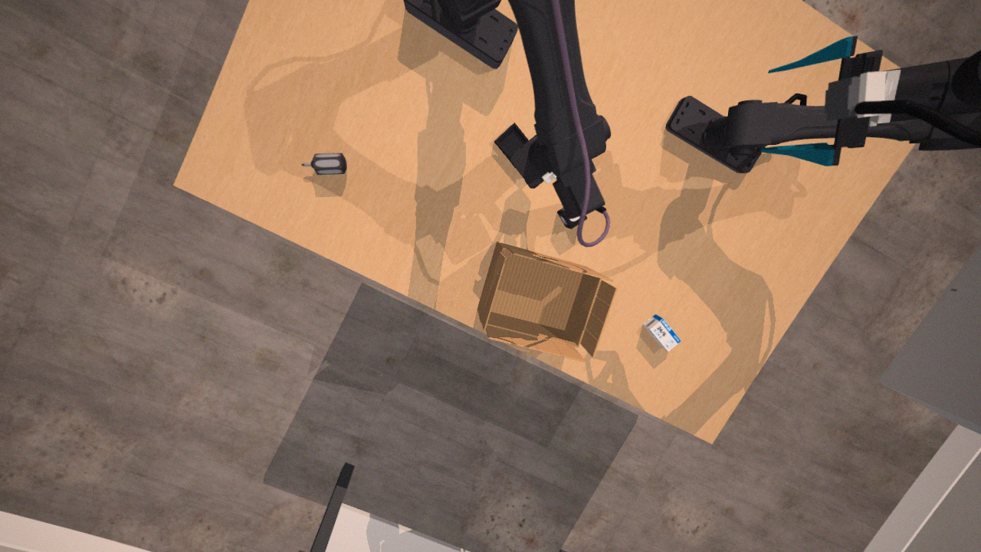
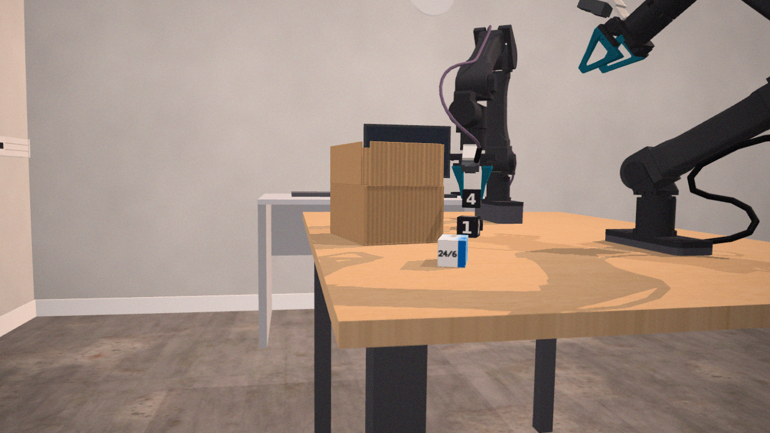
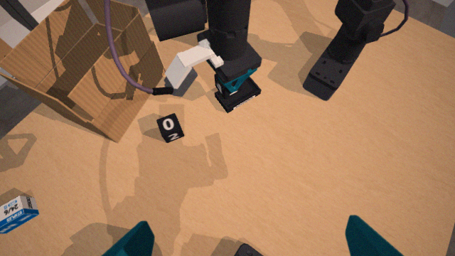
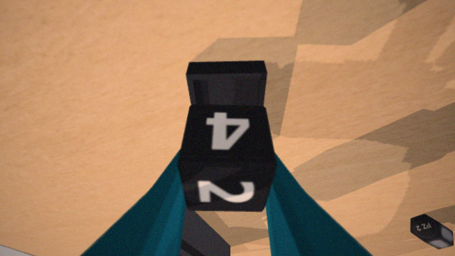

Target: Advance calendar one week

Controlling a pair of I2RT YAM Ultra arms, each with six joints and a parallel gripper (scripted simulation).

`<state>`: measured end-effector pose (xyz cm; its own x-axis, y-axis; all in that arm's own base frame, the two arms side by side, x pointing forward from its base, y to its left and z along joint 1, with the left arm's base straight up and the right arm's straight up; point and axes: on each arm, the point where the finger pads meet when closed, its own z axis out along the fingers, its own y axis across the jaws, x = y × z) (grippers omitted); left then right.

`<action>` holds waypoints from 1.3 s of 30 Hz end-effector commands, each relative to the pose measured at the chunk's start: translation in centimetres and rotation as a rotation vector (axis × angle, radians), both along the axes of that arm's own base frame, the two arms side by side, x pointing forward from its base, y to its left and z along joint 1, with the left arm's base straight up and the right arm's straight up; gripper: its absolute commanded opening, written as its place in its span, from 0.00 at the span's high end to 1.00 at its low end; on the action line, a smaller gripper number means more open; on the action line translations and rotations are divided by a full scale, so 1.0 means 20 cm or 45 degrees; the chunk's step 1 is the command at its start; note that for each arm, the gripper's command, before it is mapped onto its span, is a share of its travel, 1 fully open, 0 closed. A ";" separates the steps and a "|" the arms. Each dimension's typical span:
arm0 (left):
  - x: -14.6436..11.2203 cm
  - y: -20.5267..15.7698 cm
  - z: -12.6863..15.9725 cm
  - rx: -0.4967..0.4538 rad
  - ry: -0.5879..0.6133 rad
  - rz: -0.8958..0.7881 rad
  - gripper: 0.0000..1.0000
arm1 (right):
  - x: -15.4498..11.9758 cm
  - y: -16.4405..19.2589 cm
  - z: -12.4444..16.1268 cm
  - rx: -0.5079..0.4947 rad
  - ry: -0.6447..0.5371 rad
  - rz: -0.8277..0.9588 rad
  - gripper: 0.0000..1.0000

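Observation:
My right gripper (image 2: 471, 196) (image 4: 226, 156) is shut on a black digit cube (image 2: 471, 205) (image 4: 227, 135), above the tray (image 1: 509, 140) (image 3: 249, 99) (image 4: 227, 67). The right wrist view shows its 4 upside down and 2 sideways; the exterior view shows the 4 upright. The cube covers the tray's near part in the right wrist view. The white lettering on the tray's side is too small to read. The other cube (image 1: 568, 218) (image 2: 468, 227) (image 3: 170, 128) is on the table outside the tray, 0 up in the left wrist view. My left gripper (image 1: 766, 110) (image 2: 592, 71) (image 3: 244, 227) is open, high and away from both cubes.
An open cardboard box (image 1: 600, 319) (image 2: 403, 215) (image 3: 85, 124) stands near the loose cube. A staples box (image 1: 663, 333) (image 2: 448, 252) (image 3: 15, 213) lies beyond it. A dark screwdriver-like tool (image 1: 329, 163) (image 4: 430, 231) lies on the tray's other side. Both arm bases stand near the tray.

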<state>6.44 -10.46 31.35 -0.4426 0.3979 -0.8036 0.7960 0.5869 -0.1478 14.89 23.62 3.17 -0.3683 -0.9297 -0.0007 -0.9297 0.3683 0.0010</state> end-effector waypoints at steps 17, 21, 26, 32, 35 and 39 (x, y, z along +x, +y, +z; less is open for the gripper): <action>0.00 0.00 0.03 0.003 0.005 0.004 0.00 | -0.01 -0.01 -0.08 0.001 0.020 0.059 0.65; 0.00 0.01 0.01 0.007 0.005 -0.003 0.00 | 0.01 0.01 -0.08 0.023 0.006 0.069 0.65; 0.00 0.01 0.01 0.007 0.005 -0.003 0.00 | -0.01 -0.04 -0.12 0.014 0.011 0.065 0.65; 0.00 0.01 0.01 0.007 0.005 -0.003 0.00 | -0.01 -0.03 -0.12 0.014 0.011 0.070 0.65; 0.00 0.01 0.01 0.007 0.005 -0.003 0.00 | -0.01 -0.03 -0.12 0.015 0.010 0.068 0.65; 0.00 0.01 0.01 0.007 0.005 -0.003 0.00 | 0.00 -0.02 -0.11 0.028 -0.010 0.062 0.65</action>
<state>6.42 -10.45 31.33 -0.4427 0.3991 -0.8030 0.7967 0.5860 -0.1480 14.65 22.89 0.78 -0.3220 -0.9467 0.0042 -0.9467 0.3220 0.0073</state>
